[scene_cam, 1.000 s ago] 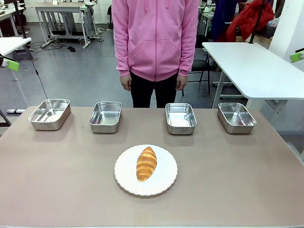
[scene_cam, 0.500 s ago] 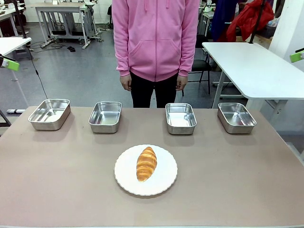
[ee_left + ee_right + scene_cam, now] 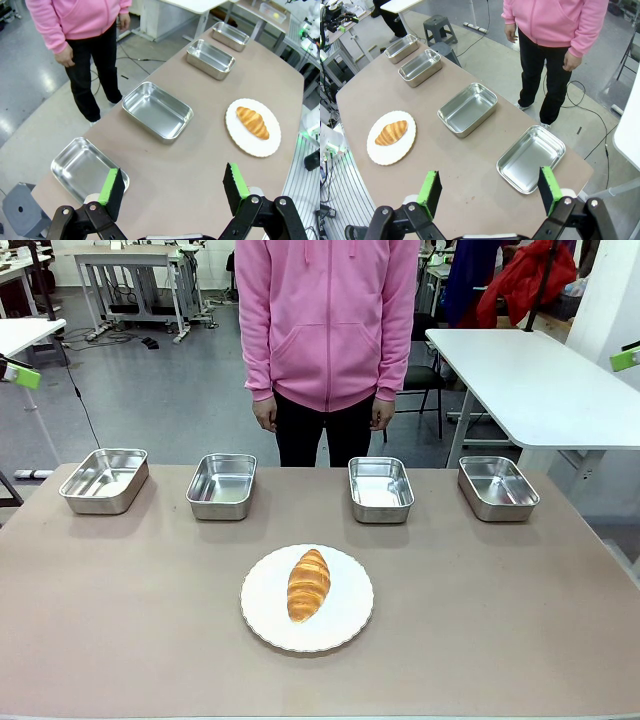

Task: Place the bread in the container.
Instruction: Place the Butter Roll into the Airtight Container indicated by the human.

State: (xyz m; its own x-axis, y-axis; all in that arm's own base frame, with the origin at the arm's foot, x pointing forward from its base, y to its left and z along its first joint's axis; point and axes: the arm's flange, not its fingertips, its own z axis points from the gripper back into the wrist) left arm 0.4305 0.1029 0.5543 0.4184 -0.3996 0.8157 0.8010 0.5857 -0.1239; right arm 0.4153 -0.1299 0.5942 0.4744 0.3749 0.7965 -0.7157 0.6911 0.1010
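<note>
Remote operation, opening position: the bread (image 3: 308, 584) lies untouched in the middle of a round white plate (image 3: 350, 612) on the near half of the table (image 3: 120, 630), with one tapered end toward me and the other toward the far side. I judge it is centred there so that either arm can reach it. Four steel pans (image 3: 381, 489) stand open side up in a row along the far edge, well apart from one another and all empty. The plate sits nearer than the two middle ones and between them. From here I cannot tell which of the four is meant to receive the bread. A person (image 3: 328, 330) in a pink hooded top stands behind the row with hands (image 3: 264, 413) hanging at the sides, clear of the table, apparently leaving the work to me. My left gripper (image 3: 172, 182) hangs high over its end of the table, jaws spread wide, nothing between the green pads. My right gripper (image 3: 489, 189) hangs the same way over the opposite end, also wide open and empty. By my reading the task has not begun. The wide jaws suit a descent across the bread's narrow width, and a light pinch should spare the soft crust.
</note>
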